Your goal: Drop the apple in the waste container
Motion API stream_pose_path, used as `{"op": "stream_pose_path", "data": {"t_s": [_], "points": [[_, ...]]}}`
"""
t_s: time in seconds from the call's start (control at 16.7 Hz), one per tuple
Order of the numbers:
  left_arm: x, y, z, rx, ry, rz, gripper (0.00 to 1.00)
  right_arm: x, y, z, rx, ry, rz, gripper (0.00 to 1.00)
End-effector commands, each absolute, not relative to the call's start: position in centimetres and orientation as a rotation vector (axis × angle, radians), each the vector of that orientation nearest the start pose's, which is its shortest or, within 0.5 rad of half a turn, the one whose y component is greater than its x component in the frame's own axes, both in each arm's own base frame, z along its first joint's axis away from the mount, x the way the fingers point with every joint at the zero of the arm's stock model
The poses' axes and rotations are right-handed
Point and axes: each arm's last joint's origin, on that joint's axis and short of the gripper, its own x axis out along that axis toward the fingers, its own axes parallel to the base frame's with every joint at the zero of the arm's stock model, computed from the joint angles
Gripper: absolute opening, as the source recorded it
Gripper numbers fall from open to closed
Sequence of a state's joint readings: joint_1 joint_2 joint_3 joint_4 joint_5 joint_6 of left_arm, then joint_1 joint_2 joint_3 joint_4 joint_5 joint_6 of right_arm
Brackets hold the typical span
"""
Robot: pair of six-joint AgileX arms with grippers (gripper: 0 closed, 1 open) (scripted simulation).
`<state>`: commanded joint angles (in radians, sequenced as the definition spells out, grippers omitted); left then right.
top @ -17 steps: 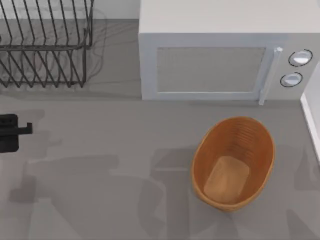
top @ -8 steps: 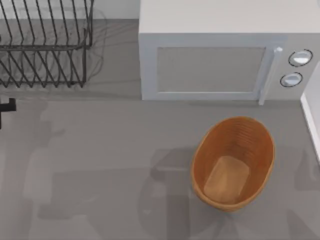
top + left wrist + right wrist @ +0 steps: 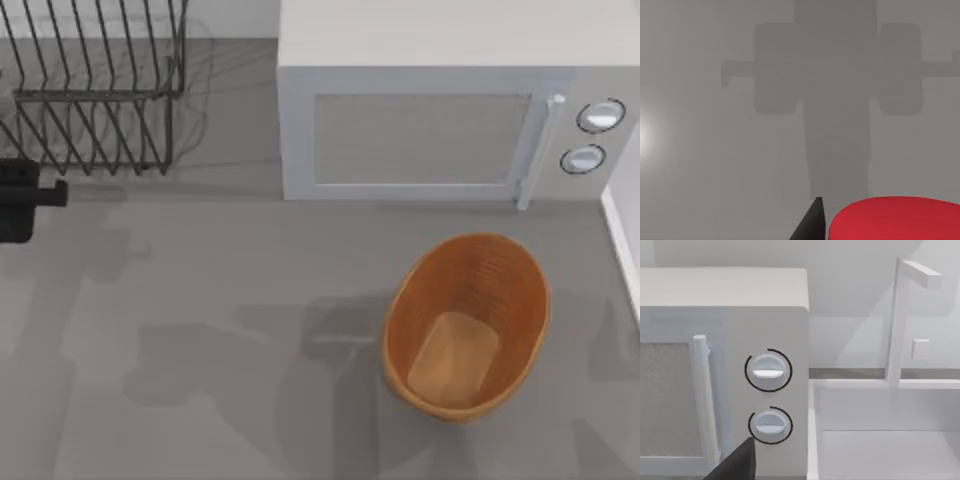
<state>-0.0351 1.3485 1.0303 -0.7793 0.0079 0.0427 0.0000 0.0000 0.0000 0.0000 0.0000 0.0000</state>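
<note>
**Apple at the left pincer, far from the basket**

The small, smooth bright red apple (image 3: 895, 219) sits right against a dark fingertip of the left pincer (image 3: 22, 200), at the bench's (image 3: 220, 300) left edge beside the black wire rack (image 3: 90, 90). Half a second ago the pincer showed lower and further out. Whether it clamps the apple I cannot tell. The oval orange-brown ribbed basket (image 3: 466, 262) stands well apart, right.

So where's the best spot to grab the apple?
Probably across the apple's widest middle, pressing on two opposite sides and coming straight down. It is round and smooth, so an off-centre grip could slip. It is right at the left gripper, by the wire rack at the table's left edge. The right gripper is parked near the microwave.
</note>
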Motion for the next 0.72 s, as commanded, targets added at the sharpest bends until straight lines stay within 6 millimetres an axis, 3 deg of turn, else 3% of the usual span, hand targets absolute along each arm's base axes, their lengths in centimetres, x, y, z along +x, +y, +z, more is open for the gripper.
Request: {"op": "stream_pose_path", "data": {"t_s": [0.18, 0.42, 0.54, 0.72], "points": [[29.9, -4.5, 26.4, 0.189, 1.179, -0.197, 0.0, 10.6, -0.1, 16.0, 0.0, 0.0, 0.0, 1.0], [34.0, -12.9, 28.6, 0.444, 1.242, -0.447, 0.0, 10.6, -0.1, 16.0, 0.0, 0.0, 0.0, 1.0], [34.9, -18.1, 29.3, 0.588, 1.251, -0.587, 0.0, 10.6, -0.1, 16.0, 0.0, 0.0, 0.0, 1.0], [33.9, -26.1, 29.6, 0.806, 1.233, -0.795, 0.0, 10.6, -0.1, 16.0, 0.0, 0.0, 0.0, 1.0]]}}
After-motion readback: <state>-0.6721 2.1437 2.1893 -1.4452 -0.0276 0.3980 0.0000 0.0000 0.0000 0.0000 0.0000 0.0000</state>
